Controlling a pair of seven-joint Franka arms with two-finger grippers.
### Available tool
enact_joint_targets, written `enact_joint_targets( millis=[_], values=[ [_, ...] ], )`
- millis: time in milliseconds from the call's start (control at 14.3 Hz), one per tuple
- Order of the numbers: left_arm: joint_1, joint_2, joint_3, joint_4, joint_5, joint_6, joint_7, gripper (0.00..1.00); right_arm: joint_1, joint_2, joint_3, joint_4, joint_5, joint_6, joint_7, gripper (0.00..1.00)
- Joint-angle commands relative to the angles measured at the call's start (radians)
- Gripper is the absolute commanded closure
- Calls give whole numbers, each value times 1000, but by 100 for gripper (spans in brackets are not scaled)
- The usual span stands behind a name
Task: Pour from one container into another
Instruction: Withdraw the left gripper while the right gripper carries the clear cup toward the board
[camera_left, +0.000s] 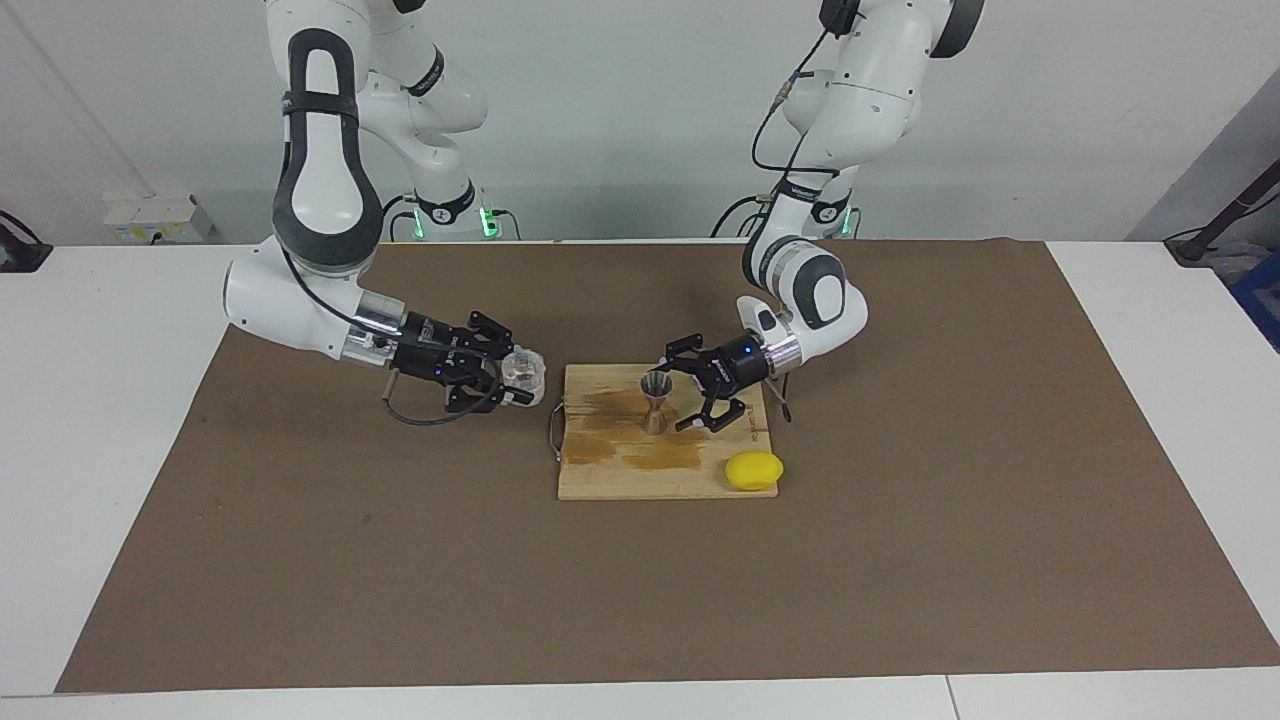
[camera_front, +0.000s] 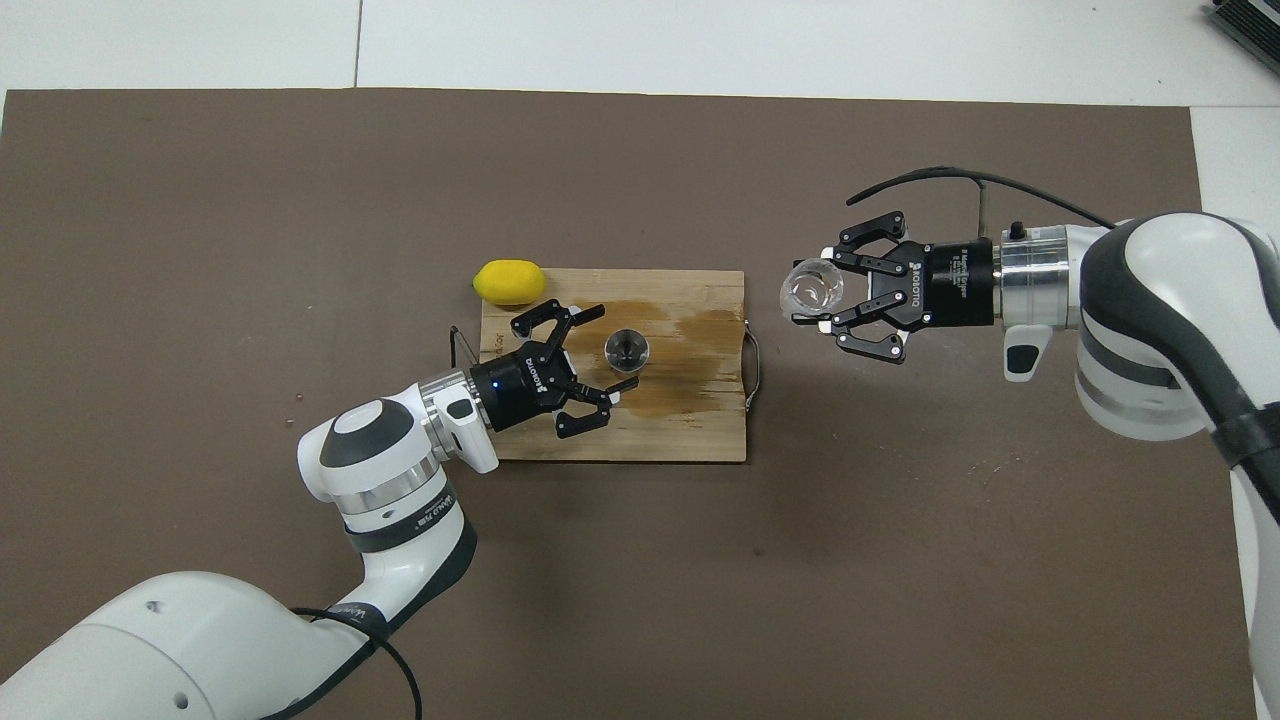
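Where brown mat (camera_left: 900, 500) on white table (camera_left: 100, 400): left claw (camera_left: 700, 398) spread; right claw (camera_left: 508, 378) pinching glass cup (camera_left: 524, 372)

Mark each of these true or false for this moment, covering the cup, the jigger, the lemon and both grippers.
1. The right gripper holds the glass cup. True.
2. The jigger lies on its side. False: it stands upright on the wooden board.
3. The cup is directly over the jigger. False: it is over the brown mat, beside the board.
4. The left gripper is open beside the jigger. True.
5. The lemon sits at the board's corner. True.
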Motion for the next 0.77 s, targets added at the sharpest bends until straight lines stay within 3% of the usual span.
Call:
enact_joint_targets(
  millis=[0, 489, 699],
  values=[
    [-5, -59, 5, -71, 6, -19, 19, 0, -12, -29, 5, -24, -12, 10, 18, 100],
    [7, -110, 8, -160, 7, -57, 16, 0, -10, -31, 4, -27, -12, 12, 20, 100],
    [65, -149, 8, -211, 74, -81, 13, 0, 19, -29, 4, -26, -24, 44, 21, 100]
  ],
)
